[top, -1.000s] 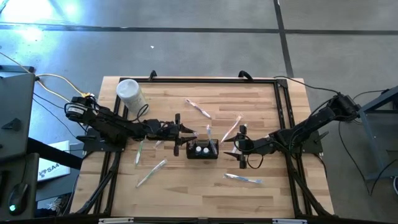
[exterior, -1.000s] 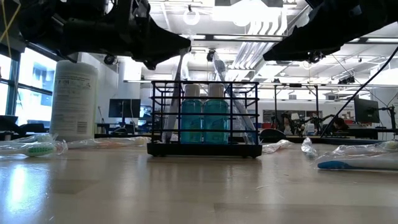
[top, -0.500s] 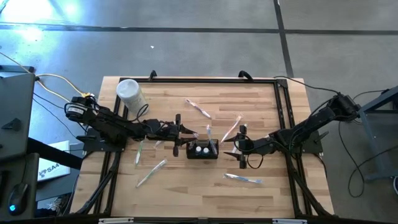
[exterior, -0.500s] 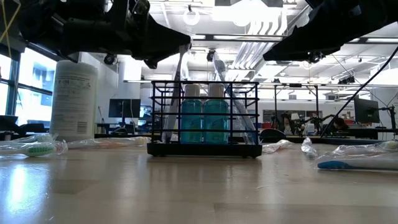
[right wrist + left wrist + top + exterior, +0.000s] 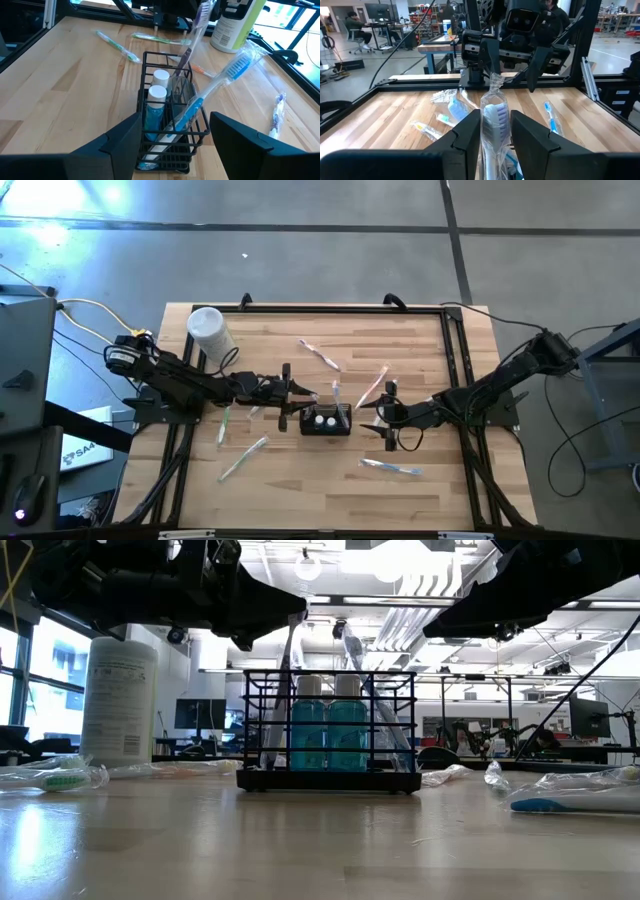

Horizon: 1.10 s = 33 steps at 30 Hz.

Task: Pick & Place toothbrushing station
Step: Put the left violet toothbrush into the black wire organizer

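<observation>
The toothbrushing station [image 5: 326, 420], a black wire holder, stands mid-table with two blue bottles [image 5: 156, 105] and a wrapped blue toothbrush [image 5: 220, 82] leaning out of it. My left gripper [image 5: 306, 400] hangs level just above the holder's left end [image 5: 262, 720], shut on a second wrapped toothbrush [image 5: 283, 690]. That toothbrush stands in the holder. My right gripper [image 5: 372, 418] is open just right of the holder, tipped slightly down, with nothing between its fingers [image 5: 120, 145]. My left gripper pinches the wrapped toothbrush at its head end [image 5: 495, 117] between its two fingers [image 5: 470, 132]. The fingers come level from the table's left and lie across the brush. The brush stands nearly upright below them, its lower end [image 5: 270, 755] inside the holder.
A tall white cylindrical container [image 5: 210, 330] stands at the far left. Loose wrapped toothbrushes lie around the holder: far side [image 5: 320, 355], right [image 5: 372, 385], near right [image 5: 390, 467] and near left [image 5: 243, 457]. Black frame rails [image 5: 455, 370] edge the table.
</observation>
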{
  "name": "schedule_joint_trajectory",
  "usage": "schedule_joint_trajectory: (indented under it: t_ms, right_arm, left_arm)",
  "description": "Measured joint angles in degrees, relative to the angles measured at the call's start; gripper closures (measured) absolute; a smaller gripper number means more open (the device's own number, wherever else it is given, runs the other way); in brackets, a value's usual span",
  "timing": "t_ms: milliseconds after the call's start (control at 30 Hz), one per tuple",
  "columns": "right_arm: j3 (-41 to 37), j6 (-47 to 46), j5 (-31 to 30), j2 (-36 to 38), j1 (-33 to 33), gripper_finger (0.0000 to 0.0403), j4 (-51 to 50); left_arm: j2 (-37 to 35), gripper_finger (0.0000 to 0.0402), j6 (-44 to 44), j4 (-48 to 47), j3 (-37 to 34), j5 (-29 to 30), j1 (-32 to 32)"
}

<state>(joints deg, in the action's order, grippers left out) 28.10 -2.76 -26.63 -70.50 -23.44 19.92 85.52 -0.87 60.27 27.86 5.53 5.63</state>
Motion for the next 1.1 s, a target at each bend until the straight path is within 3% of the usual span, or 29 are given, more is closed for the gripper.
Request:
schedule_joint_trajectory:
  t_ms: [400,1100]
  right_arm:
    - [0.0,0.0,0.0,0.0,-0.02,0.0175,0.0]
    - [0.0,0.44,0.0,0.0,-0.01,0.0175,0.0]
  left_arm:
    - [0.04,0.0295,-1.08,-0.89,-0.02,2.96,0.0]
    - [0.02,0.0295,-3.52,-0.02,-0.02,3.18,0.0]
